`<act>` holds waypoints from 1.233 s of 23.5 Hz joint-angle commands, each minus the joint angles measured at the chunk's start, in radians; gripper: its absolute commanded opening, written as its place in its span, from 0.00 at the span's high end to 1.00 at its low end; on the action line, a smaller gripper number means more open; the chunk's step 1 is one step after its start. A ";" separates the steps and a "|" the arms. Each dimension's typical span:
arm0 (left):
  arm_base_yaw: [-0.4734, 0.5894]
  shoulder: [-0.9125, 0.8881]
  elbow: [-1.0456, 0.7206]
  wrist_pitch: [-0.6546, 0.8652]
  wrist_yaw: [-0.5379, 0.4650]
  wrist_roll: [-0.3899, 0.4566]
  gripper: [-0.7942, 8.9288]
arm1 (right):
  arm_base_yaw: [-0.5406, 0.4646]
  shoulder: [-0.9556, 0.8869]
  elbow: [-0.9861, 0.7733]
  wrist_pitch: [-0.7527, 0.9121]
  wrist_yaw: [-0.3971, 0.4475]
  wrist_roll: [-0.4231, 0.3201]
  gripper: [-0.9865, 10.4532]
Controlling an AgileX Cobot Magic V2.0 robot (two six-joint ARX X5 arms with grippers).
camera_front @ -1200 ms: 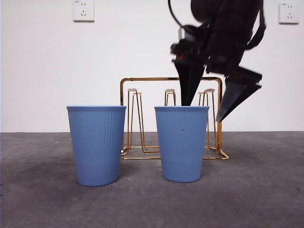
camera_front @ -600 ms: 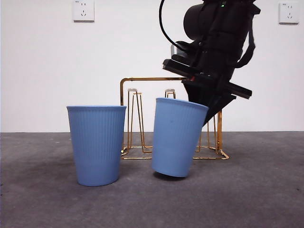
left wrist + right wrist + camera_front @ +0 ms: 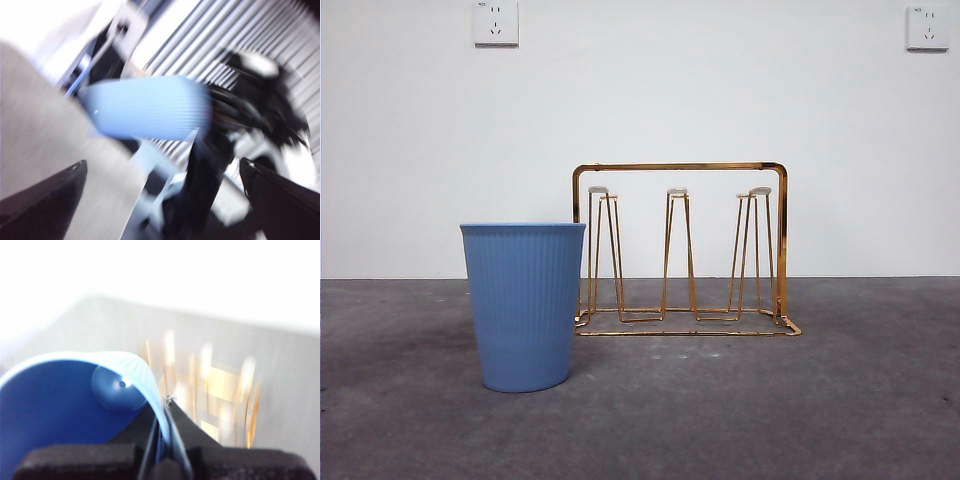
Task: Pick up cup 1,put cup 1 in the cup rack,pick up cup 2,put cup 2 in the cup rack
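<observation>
Pinching the rim wall of cup 1, the right gripper has its two jaws drawn narrow, one inside the cup and one outside, so the cup hangs from its lip with its open mouth facing the wrist camera and its round bottom showing deep inside. From that same view the cup rack lies beyond the cup's rim as a smeared gold shape on the grey table, which puts the rack ahead of and below the held cup; the cup's long axis runs roughly along the gripper's line of sight, and I judge it would have to be turned mouth-down over a prong for the placing. The left gripper waits with its jaws spread wide and nothing between them; its blurred view catches a blue ribbed cup held aloft by a dark arm, likely cup 1 in the other gripper. In the front view no arm shows at all. Cup 2 stands upright on the table, nearest the camera, just in front of the rack's left end, and the rack behind it is bare on every white-tipped prong. So the right arm is the one that carries the work now, and the rack's free prongs lie beneath it.
</observation>
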 commanded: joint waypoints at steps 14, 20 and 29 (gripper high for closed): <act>-0.330 0.384 0.006 0.897 -0.503 -0.491 0.28 | 0.009 -0.098 0.000 0.245 0.012 -0.016 0.93; -0.345 0.417 0.024 0.905 -0.541 -0.490 0.28 | 0.073 -0.037 0.000 0.261 0.008 -0.021 0.93; -0.345 0.417 0.024 0.936 -0.559 -0.488 0.28 | 0.159 0.053 0.000 0.261 0.050 -0.046 0.93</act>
